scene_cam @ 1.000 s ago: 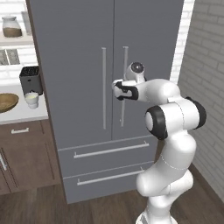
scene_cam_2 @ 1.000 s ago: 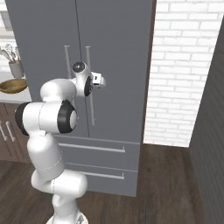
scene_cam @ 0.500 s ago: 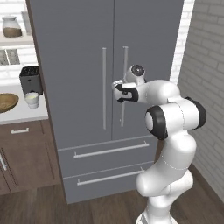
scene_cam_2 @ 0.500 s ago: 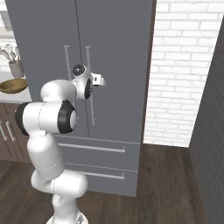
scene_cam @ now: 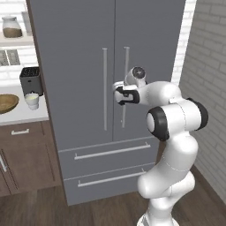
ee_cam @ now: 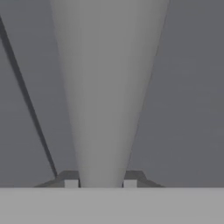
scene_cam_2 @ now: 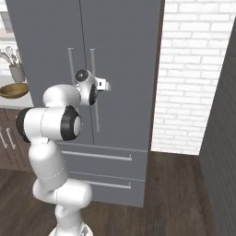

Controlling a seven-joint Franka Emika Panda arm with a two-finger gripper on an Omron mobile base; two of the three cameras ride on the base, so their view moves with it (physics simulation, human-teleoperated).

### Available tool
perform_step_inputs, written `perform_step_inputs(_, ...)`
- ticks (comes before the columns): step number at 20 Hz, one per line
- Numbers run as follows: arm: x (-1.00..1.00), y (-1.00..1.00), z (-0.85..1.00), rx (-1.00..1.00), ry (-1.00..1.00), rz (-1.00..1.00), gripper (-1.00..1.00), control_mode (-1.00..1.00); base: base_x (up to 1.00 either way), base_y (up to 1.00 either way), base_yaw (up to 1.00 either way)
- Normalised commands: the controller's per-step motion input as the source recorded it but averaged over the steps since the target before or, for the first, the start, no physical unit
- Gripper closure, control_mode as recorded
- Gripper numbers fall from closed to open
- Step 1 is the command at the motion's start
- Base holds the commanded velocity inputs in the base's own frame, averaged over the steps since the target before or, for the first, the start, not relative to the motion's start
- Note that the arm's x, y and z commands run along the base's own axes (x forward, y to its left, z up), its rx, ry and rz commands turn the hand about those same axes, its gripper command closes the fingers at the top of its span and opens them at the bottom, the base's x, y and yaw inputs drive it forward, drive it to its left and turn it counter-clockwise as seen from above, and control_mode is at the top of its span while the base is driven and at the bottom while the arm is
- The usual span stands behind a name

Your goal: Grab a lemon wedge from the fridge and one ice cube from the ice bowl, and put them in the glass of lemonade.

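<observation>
The tall grey fridge point(scene_cam: 145, 44) point(scene_cam_2: 124, 46) stands with both doors closed, so the lemon wedge is hidden. My gripper point(scene_cam: 121, 95) point(scene_cam_2: 97, 87) is shut on the right door's vertical bar handle point(scene_cam: 126, 62) point(scene_cam_2: 93, 60) at about mid-height. In the hand view the handle point(ee_cam: 109, 87) runs up between my fingertips point(ee_cam: 71, 183), which press on both its sides. The brown ice bowl point(scene_cam: 6, 102) point(scene_cam_2: 14, 90) and the small glass of lemonade point(scene_cam: 32, 99) sit on the counter left of the fridge. The ice cube is too small to make out.
A black toaster point(scene_cam: 30, 79) stands behind the cup, and a grey utensil holder point(scene_cam_2: 16, 71) behind the bowl. Brown cabinets point(scene_cam: 26, 154) sit under the counter. A white brick wall point(scene_cam_2: 193, 69) rises to the right of the fridge.
The jaws have closed onto the right door handle. The arm has barely moved and the doors stay closed.
</observation>
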Motion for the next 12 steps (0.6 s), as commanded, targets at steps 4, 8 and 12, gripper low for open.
perform_step_inputs(4, 0.04, -0.15, 0.03, -0.03, 0.01, -0.01, 1.0, -1.0, 0.0, 0.0, 0.0)
perform_step_inputs(8, -0.05, -0.48, 0.18, 0.0, 0.01, -0.09, 1.0, -1.0, 0.0, 0.0, 0.0)
perform_step_inputs(12, -0.29, -0.74, 0.16, 0.09, 0.0, -0.08, 1.0, -1.0, 0.0, 0.0, 0.0)
